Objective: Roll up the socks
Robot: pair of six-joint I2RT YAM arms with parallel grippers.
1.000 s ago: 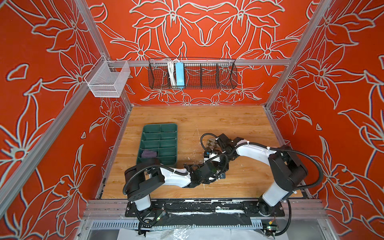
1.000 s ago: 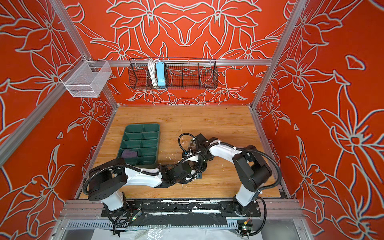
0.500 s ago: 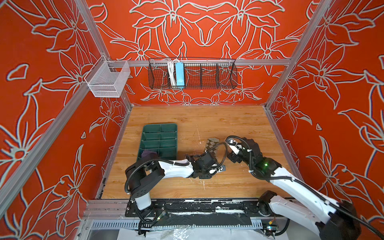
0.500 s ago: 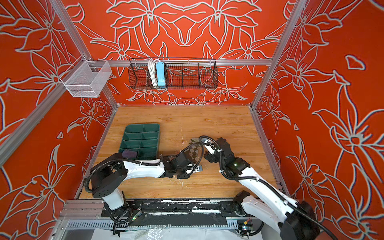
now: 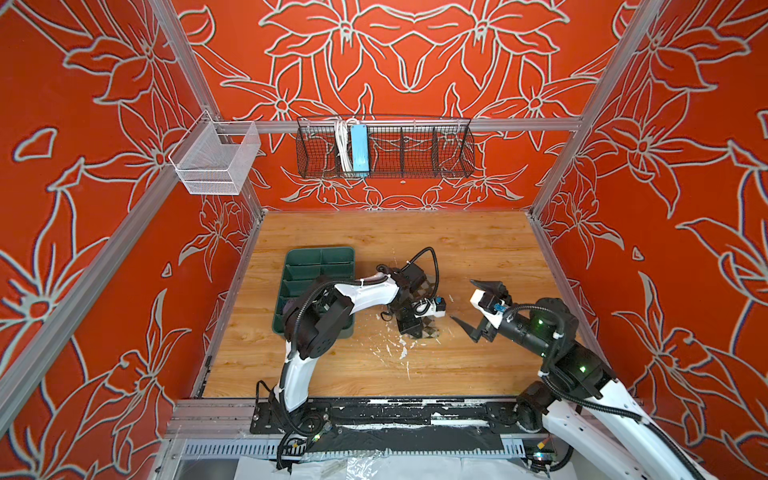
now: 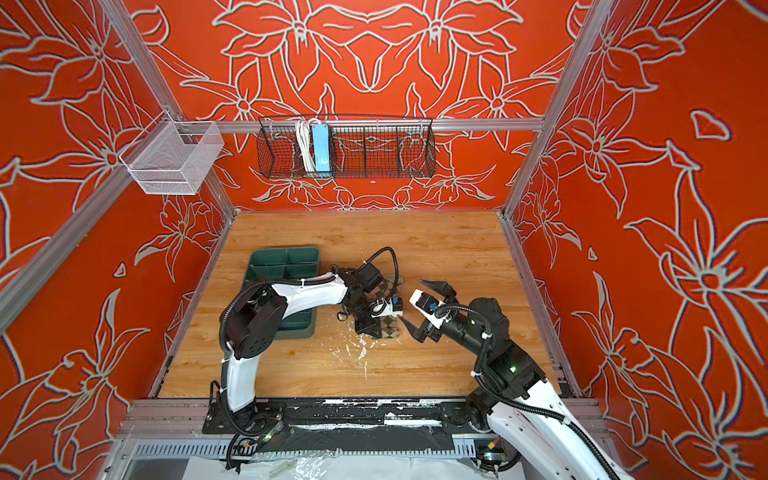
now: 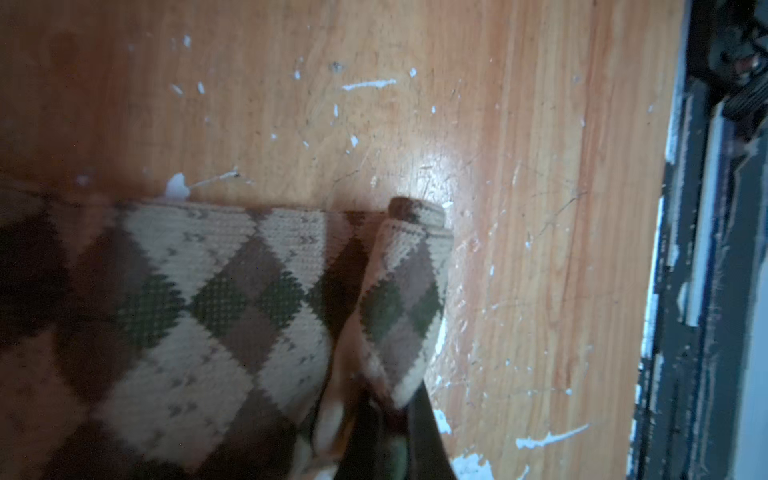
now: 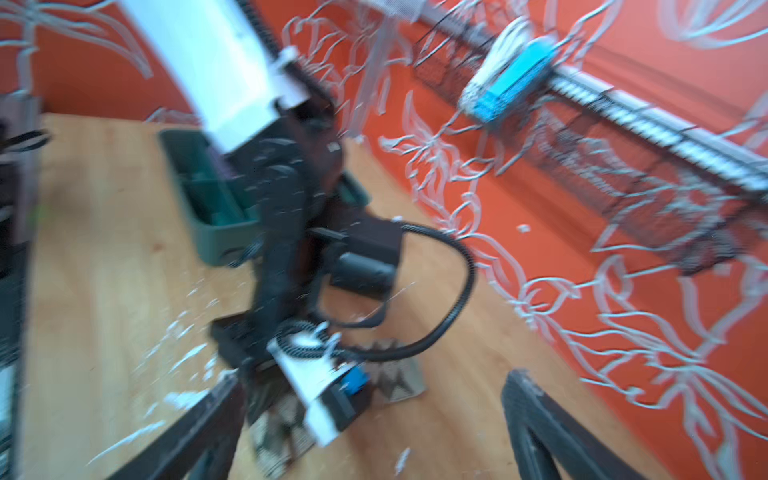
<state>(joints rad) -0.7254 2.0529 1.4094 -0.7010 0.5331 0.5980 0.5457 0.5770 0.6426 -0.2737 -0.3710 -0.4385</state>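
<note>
Beside the table's green tray, left tool pinches argyle sock.

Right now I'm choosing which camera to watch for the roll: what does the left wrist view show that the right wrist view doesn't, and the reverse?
Only the left wrist view shows the argyle sock's rolled end close up, pinched at the frame's edge. Only the right wrist view shows the green tray, wall basket, left arm and the right gripper's wide-open fingers. Both show the sock and the scuffed wooden table.
</note>
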